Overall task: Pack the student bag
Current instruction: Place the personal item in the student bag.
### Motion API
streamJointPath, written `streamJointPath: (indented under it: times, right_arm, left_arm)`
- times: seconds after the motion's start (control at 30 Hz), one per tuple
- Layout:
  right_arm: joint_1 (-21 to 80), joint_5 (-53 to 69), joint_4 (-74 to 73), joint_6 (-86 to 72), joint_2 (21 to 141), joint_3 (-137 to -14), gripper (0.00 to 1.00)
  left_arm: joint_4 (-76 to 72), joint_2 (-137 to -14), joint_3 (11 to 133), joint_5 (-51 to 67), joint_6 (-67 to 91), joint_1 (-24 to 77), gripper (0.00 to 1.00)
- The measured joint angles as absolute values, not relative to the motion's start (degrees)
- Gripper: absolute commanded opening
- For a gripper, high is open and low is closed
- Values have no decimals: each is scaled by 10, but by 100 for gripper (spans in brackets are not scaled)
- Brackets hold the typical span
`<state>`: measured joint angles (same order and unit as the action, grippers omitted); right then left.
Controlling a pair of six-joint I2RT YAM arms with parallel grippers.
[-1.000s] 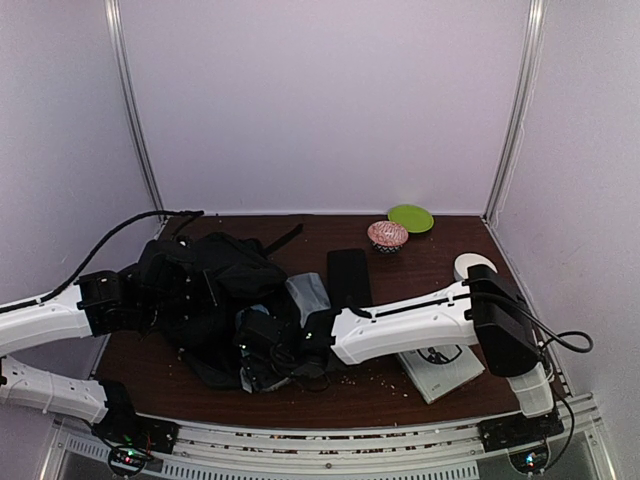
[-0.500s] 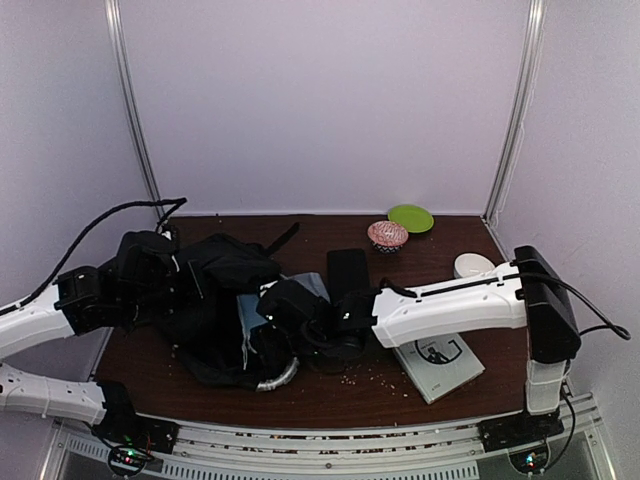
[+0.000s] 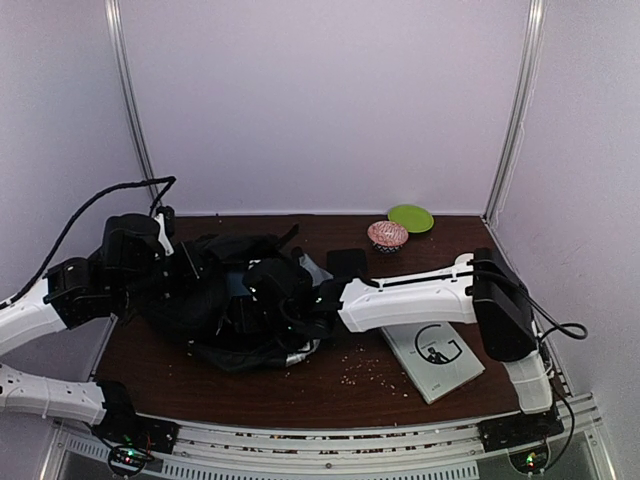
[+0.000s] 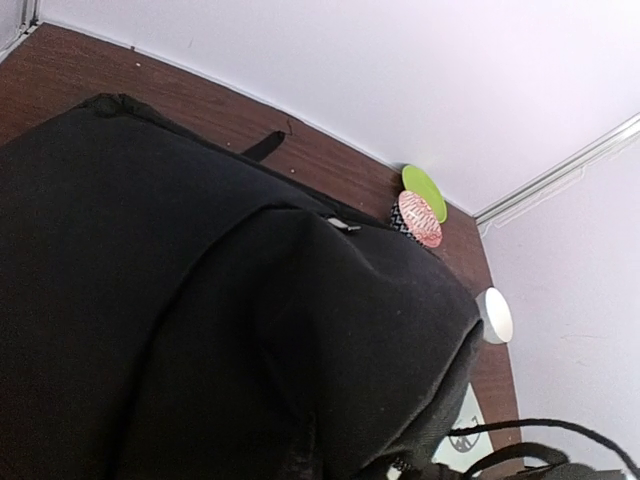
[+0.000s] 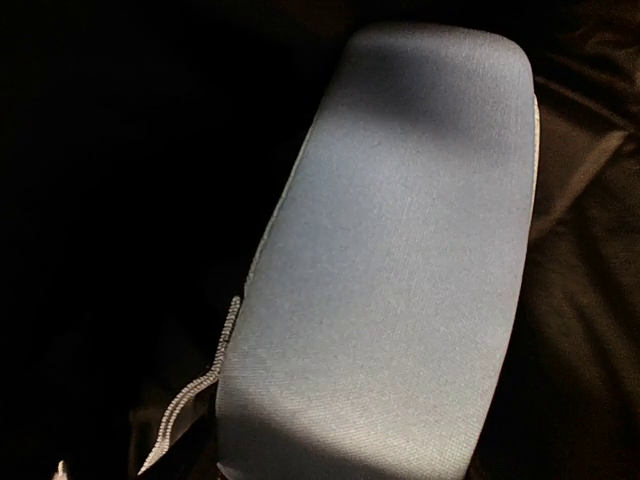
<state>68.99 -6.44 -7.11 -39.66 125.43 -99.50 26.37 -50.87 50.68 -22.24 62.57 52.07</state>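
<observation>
One dark brown wooden table sits inside pale lilac walls, with crumbs scattered near the front. The book at near right shows a big G-like mark; its small print is unreadable. The black bag lies left of centre, with a grey-blue pouch inside it. A green plate and pink bowl are at the back, just right of centre. The left gripper has its fingers together, pinching the bag fabric. The right gripper is down in the bag with its fingers hidden, so I can't tell their state.
</observation>
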Motion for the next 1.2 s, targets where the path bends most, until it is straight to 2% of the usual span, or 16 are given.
streamJointPath:
  times: [0.23, 0.63, 0.93, 1.0, 1.17, 1.2]
  right_arm:
    - [690, -97, -18, -450, 1303, -1005, 59]
    - [683, -88, 14, -490, 1391, -1104, 60]
    - [676, -74, 101, -535, 1453, -1163, 65]
    - [675, -62, 156, -558, 1465, -1159, 70]
    - [675, -38, 207, -588, 1487, -1173, 99]
    - [674, -34, 210, -590, 1488, -1175, 100]
  left_arm:
    - [207, -548, 507, -208, 661, 521, 0]
    - [145, -604, 514, -207, 675, 518, 0]
    - [106, -630, 508, -208, 691, 519, 0]
    - [96, -630, 502, -208, 693, 519, 0]
    - [77, -628, 486, -208, 709, 522, 0]
    - [74, -625, 485, -211, 711, 522, 0]
